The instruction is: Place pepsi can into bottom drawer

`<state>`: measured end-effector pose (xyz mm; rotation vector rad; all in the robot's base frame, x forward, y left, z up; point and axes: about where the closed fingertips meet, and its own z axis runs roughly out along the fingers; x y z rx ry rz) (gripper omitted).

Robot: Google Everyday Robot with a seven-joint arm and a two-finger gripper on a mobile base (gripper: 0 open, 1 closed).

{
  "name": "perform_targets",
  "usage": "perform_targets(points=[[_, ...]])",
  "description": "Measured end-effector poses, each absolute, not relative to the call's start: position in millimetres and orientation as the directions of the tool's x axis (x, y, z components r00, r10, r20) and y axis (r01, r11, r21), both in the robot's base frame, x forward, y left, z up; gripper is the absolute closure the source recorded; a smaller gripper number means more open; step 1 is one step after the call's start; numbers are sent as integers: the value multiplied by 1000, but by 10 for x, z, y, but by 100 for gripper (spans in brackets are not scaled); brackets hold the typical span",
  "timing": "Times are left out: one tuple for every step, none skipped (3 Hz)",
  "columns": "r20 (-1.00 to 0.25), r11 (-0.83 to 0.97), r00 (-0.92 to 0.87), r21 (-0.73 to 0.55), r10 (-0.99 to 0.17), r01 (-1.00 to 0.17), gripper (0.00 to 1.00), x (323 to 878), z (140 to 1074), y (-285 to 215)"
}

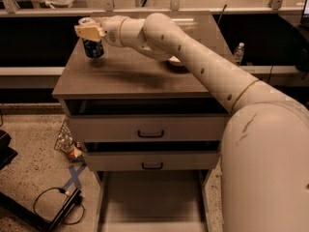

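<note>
The gripper (90, 33) sits over the back-left corner of the cabinet top (130, 74), its tan fingers clamped around the upper part of the pepsi can (93, 50); the can hangs upright beneath it, and whether its base touches the surface cannot be told; the arm (193, 57) reaches in from the right, partly hiding a white bowl (175, 61); the bottom drawer (152, 199) stands pulled out below, well apart from the can, its pale floor bare; the two upper drawers (150, 129) are slightly ajar.
</note>
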<state>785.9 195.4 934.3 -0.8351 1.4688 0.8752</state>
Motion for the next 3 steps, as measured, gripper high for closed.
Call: perform_targets(points=[[-999, 455, -36, 15, -38, -891, 100, 7784, 9787, 1788], [-998, 465, 14, -43, -67, -884, 100, 7577, 10197, 1520], [-994, 504, 46, -90, -99, -859, 100, 7188, 10453, 1097]])
